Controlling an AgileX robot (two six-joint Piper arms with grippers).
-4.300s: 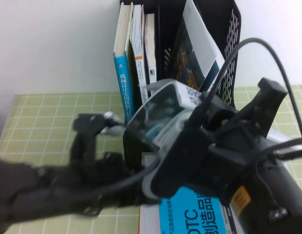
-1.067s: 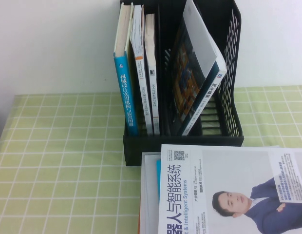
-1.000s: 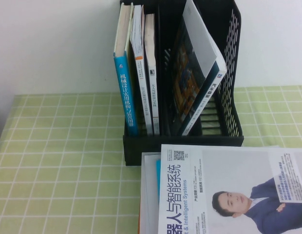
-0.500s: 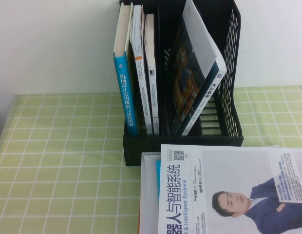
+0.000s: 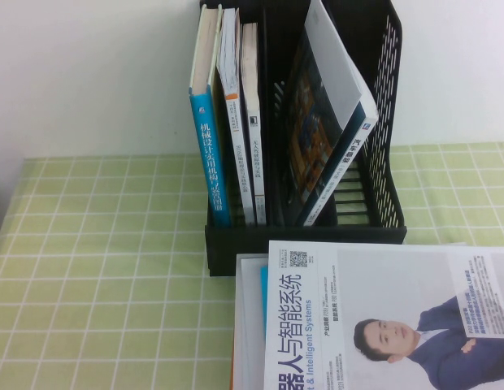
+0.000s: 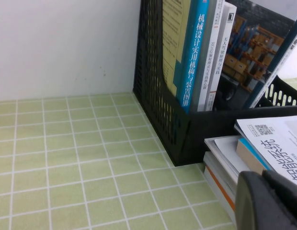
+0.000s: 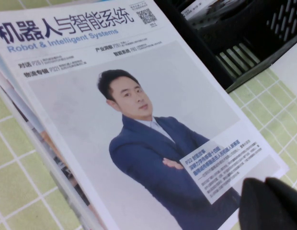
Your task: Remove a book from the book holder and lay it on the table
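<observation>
The right gripper [image 7: 269, 203] shows only in its own wrist view, as dark fingertips pressed together with nothing between them, hovering over the near corner of the book [image 7: 139, 120]. Just under and beyond it, the book lies flat, cover up, with the man in the dark blue suit and the blue title facing the camera; it tops a small stack of other books [image 5: 248, 325] on the table [image 5: 97, 268]. Past the book's far edge from this gripper stands the book holder [image 5: 382, 122], upright on the green grid cloth, touching or nearly touching the stack.

The left gripper [image 6: 270, 201] appears only in the left wrist view as a dark rounded mass; I cannot tell how its fingers stand. It hangs close beside the stack's edge, with the holder's mesh side ahead of it. In the holder, three upright books [image 5: 232, 122] fill one slot and a dark-covered book [image 5: 317, 138] leans in the next.
</observation>
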